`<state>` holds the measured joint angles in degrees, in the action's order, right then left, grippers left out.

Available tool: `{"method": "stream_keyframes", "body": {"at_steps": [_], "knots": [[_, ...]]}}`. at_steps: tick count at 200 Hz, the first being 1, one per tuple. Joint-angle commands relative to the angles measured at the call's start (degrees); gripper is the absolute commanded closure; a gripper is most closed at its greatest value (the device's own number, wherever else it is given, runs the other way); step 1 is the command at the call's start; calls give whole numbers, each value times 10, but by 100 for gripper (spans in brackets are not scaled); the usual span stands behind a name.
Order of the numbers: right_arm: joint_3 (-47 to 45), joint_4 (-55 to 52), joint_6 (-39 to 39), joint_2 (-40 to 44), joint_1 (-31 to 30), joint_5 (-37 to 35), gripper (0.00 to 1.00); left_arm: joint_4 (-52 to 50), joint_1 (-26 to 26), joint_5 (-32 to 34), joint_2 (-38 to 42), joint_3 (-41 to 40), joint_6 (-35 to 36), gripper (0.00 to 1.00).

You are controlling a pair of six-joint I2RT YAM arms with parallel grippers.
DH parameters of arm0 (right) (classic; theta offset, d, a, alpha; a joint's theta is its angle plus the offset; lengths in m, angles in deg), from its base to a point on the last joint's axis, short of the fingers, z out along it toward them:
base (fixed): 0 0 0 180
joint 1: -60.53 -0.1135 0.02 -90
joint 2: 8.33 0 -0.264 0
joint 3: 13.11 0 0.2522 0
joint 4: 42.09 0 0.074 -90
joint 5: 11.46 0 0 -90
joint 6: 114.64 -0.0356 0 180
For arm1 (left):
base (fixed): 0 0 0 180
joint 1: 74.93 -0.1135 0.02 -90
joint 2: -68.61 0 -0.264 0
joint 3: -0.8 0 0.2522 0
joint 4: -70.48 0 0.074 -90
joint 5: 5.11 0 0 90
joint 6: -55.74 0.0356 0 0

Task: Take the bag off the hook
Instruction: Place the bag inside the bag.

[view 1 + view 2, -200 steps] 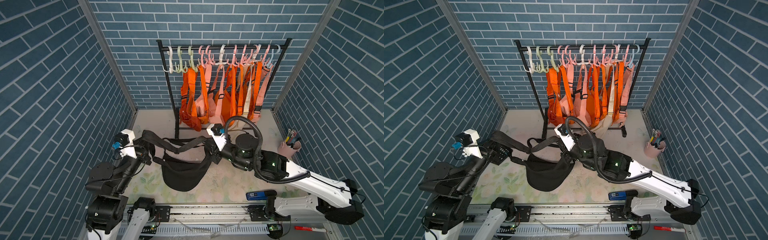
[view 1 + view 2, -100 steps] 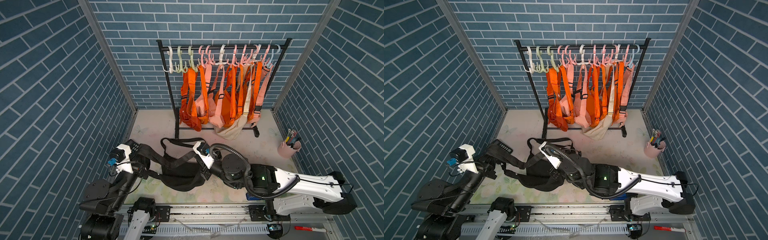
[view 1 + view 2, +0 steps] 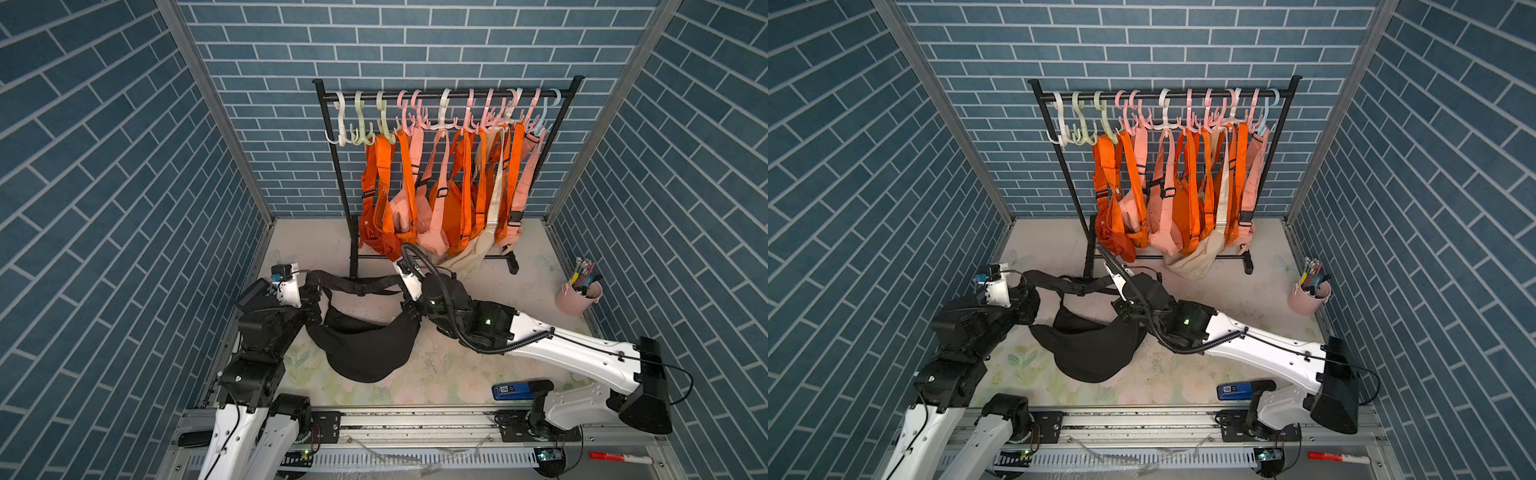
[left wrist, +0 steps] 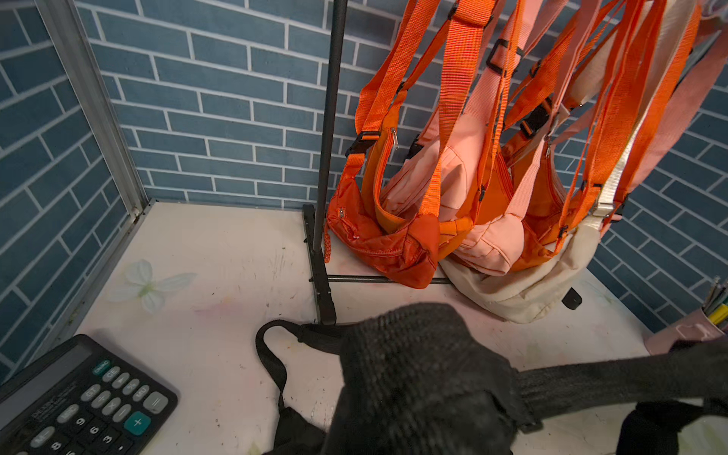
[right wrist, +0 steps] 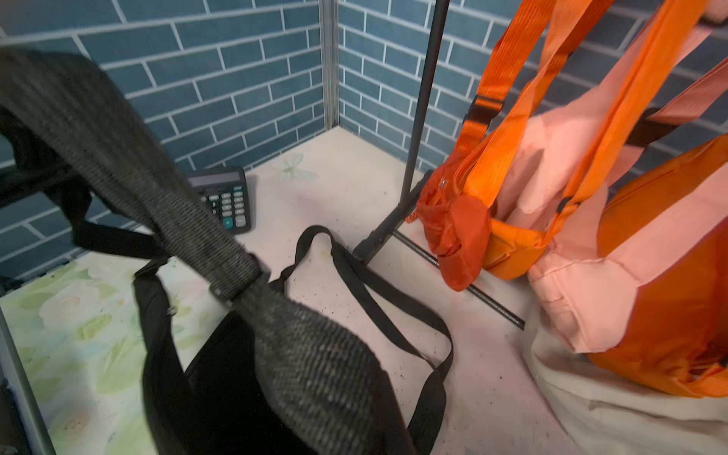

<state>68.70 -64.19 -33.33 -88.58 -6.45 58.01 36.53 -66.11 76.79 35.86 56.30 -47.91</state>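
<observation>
Top views give the layout. At far left, the table [image 3: 299, 249] ends at a metal rail under the brick wall. A calculator [image 4: 78, 398] lies near that edge, and bare table runs from it to the left post of the rack [image 3: 344, 199] (open room for travel).

At centre left, the left gripper [image 3: 311, 293] is pressed together on the strap [image 3: 357, 285]; webbing covers its jaws in the left wrist view. The strap runs taut, left to right, to the right gripper [image 3: 409, 309], which is likewise clamped on it.

The black bag [image 3: 365, 351] hangs below the strap, between both grippers, with its pouch sagging to the table. Its long axis lies left-right and its rounded belly points toward the lower frame edge.

The rack stands just behind, at upper centre, and its hooks [image 3: 341, 124] are well apart from the bag. At right, open table separates the right arm from a pink cup [image 3: 577, 297].
</observation>
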Motion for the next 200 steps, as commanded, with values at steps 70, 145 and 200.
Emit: {"method": "stream_keyframes", "body": {"at_steps": [70,145,200], "knots": [[-95,18,-57,3,41,62,100,184,2,69,-156,-34,-85,100],[-166,55,-95,10,93,117,100,252,47,107,-266,-41,-89,100],[-204,107,-113,-20,138,167,100,295,63,132,-345,-47,-82,100]]}}
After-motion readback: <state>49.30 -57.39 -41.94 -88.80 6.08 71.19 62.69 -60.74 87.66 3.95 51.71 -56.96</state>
